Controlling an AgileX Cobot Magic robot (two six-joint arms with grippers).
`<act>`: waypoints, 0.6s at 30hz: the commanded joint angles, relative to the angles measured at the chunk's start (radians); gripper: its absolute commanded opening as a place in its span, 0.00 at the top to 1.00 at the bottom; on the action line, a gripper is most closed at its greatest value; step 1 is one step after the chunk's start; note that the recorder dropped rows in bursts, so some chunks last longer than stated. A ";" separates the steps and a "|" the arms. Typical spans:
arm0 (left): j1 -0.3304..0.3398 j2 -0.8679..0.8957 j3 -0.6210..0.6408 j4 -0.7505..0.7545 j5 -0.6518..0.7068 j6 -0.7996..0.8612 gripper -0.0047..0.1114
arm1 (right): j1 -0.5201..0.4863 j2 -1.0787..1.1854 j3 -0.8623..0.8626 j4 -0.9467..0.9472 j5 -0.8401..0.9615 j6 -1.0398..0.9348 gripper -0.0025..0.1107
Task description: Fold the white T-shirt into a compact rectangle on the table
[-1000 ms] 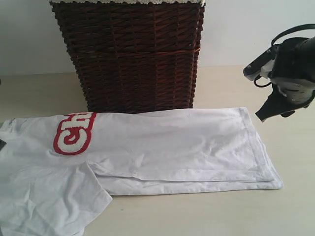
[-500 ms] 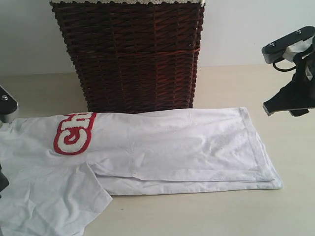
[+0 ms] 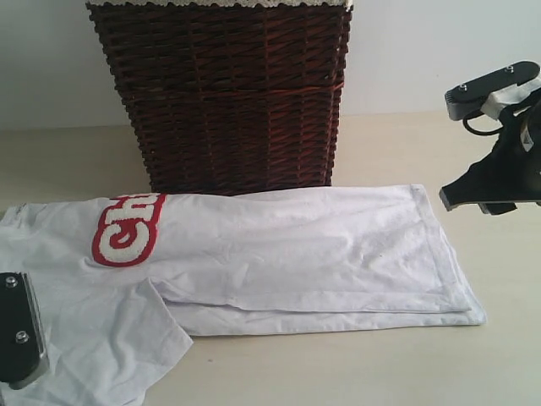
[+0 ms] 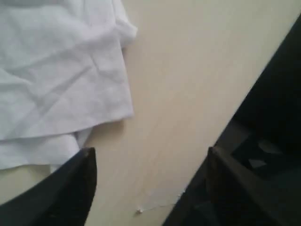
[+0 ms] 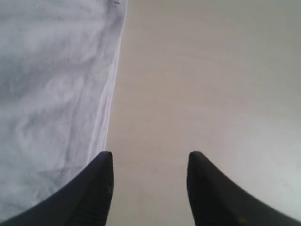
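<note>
Two pincers, one shirt, neither gripping.
Exterior: shirt (image 3: pixel 296 245) flat on desk (image 3: pixel 380 364) before basket (image 3: pixel 228 93), folded lengthwise, long axis left to right. Hem end points at right pincer (image 3: pixel 483 193), hovering just beyond it. Left arm (image 3: pixel 21 330) over sleeve end.
Left wrist: left pincer (image 4: pixel 150 153) parted, empty, bare desk between tips, sleeve edge just beside one tip.
Right wrist: right pincer parted, empty, hem seam just beside one tip.
Judgement: each arm nearest own end; next fold likely the sleeve flap at front left, by left arm alone.
</note>
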 commanded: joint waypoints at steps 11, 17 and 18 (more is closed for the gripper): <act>-0.024 0.353 0.016 0.136 -0.406 -0.021 0.40 | -0.001 0.002 0.001 0.029 -0.082 -0.023 0.56; -0.034 0.491 0.011 0.136 -0.481 -0.011 0.40 | -0.001 0.002 0.001 0.027 -0.107 -0.023 0.56; -0.034 0.512 0.011 0.136 -0.481 -0.011 0.40 | -0.001 0.002 0.001 0.027 -0.109 -0.023 0.56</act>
